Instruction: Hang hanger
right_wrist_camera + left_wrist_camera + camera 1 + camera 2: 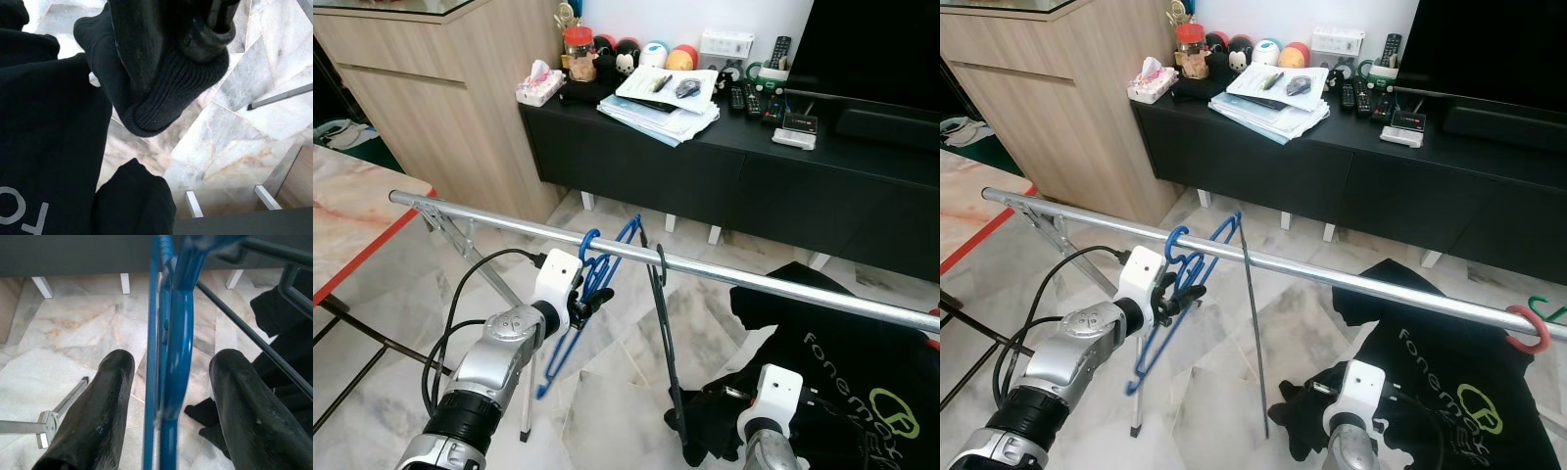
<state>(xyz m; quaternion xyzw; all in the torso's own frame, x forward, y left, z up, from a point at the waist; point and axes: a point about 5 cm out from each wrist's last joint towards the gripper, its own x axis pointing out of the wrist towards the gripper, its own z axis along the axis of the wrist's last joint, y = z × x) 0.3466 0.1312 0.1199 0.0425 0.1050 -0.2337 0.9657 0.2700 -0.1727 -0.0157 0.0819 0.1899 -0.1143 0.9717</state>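
Note:
A silver rail of a drying rack runs across in front of me. A blue hanger hangs from it by its hook. My left gripper is up at that hanger, just under the rail. In the left wrist view the blue hanger stands between the open fingers, which are apart from it. A thin black hanger hooks over the rail just to the right and hangs down. Low on the right, my right gripper is buried in a black shirt and shut on its ribbed cuff.
A black TV cabinet with papers, remotes and toys stands behind the rail. A wooden cupboard is at the back left, a red-edged marble table at the left. The rack's leg stands on the marble floor. A red hook hangs at the rail's right end.

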